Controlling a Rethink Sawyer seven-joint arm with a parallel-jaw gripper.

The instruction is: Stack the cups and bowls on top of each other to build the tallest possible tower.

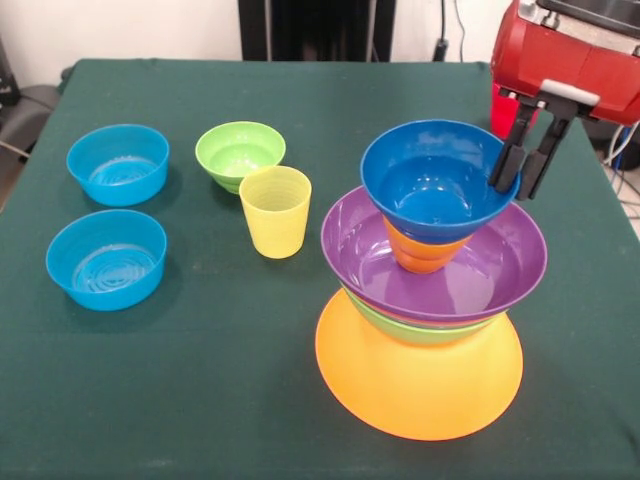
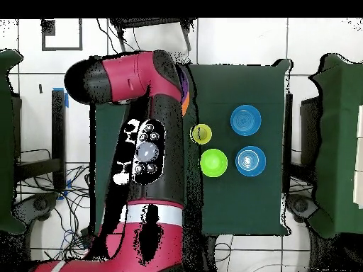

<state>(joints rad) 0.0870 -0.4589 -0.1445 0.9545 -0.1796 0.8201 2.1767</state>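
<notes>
The fingers (image 1: 527,158) straddle the rim of the dark blue bowl (image 1: 432,180), one black finger inside it and one outside, clamped on the rim at the side where the red arm (image 1: 570,55) comes in. Directly under that bowl sits the orange cup (image 1: 420,252), upright inside the purple bowl (image 1: 440,270). Below the purple one a large green bowl (image 1: 420,330) shows only as a rim, and the whole tower rests on the upturned huge orange bowl (image 1: 420,385) on the table (image 1: 250,400). Away from the fingers, on the tower's other side, stand the yellow cup (image 1: 275,210), the small green bowl (image 1: 240,153) and two light blue bowls (image 1: 118,163), apart from each other.
</notes>
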